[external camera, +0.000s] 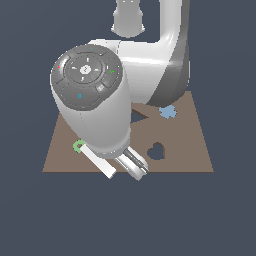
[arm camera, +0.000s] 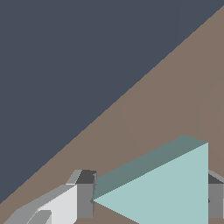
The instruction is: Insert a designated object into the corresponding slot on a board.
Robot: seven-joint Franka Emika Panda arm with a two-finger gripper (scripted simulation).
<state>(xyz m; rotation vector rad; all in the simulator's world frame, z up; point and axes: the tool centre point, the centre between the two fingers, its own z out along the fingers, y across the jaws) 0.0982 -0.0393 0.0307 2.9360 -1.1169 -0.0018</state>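
Clearly you have most to lose near the green letter R at the exterior view's left, which sits just beside the arm's wrist and is largely hidden by it; a careless sweep could knock it. Moving rightward, the gripper hangs low at the near edge of the board. In the wrist view the teal triangle lies between the two fingers, one at its tip and one at its flat side. The jaws look set against it, though you cannot tell for sure that they pinch it firmly. A grip on a pointed tip may let the piece twist or slip out.

Further right, the triangular slot is half covered by the arm, so your alignment would be partly blind; a rotated triangle would likely catch on the rim. Do not mistake the heart-shaped hole for it. The blue cross piece lies close to the slot and could be nudged.

No writing, brand or label is readable anywhere.
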